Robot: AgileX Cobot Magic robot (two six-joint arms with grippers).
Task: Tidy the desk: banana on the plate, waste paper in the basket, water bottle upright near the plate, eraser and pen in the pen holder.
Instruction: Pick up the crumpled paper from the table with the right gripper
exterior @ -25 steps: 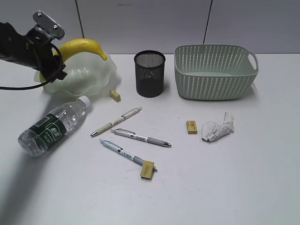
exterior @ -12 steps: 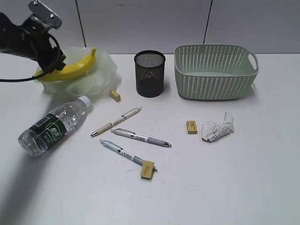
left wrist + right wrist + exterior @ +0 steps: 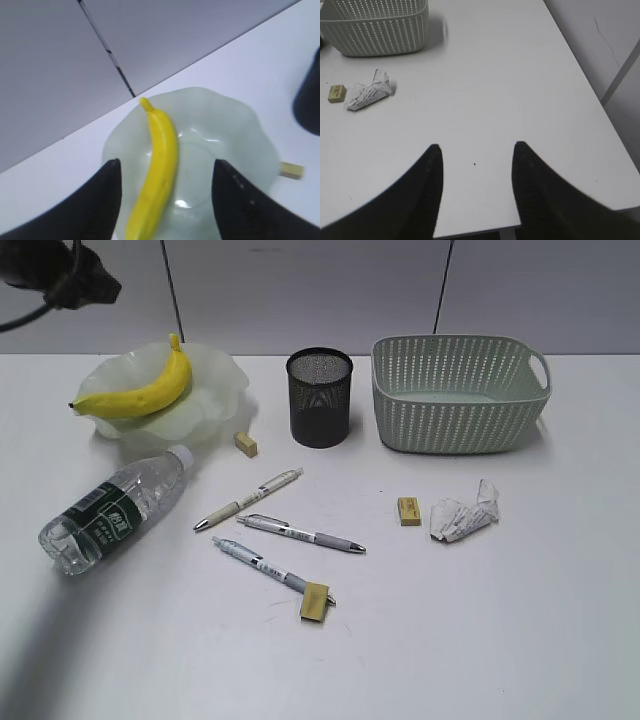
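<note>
The banana [image 3: 140, 390] lies in the pale green plate [image 3: 215, 390] at the back left; in the left wrist view the banana [image 3: 159, 155] rests across the plate [image 3: 235, 145]. My left gripper [image 3: 166, 162] is open and empty, raised above them. The water bottle [image 3: 110, 510] lies on its side at the left. Three pens [image 3: 248, 499] [image 3: 300, 533] [image 3: 265, 566] lie mid-desk. Erasers [image 3: 246, 444] [image 3: 409, 511] [image 3: 315, 601] lie loose. The waste paper [image 3: 463, 515] [image 3: 369, 92] lies in front of the basket [image 3: 460, 392]. The pen holder [image 3: 320, 398] stands upright. My right gripper [image 3: 477, 145] is open and empty.
Only a dark part of the left arm [image 3: 60, 275] shows at the top left of the exterior view. The desk's right edge [image 3: 600, 115] and front edge run near my right gripper. The basket also shows in the right wrist view [image 3: 375, 27].
My left gripper has let go of the banana, which now lies in the plate. The left arm has risen up and left, nearly out of the exterior view.
</note>
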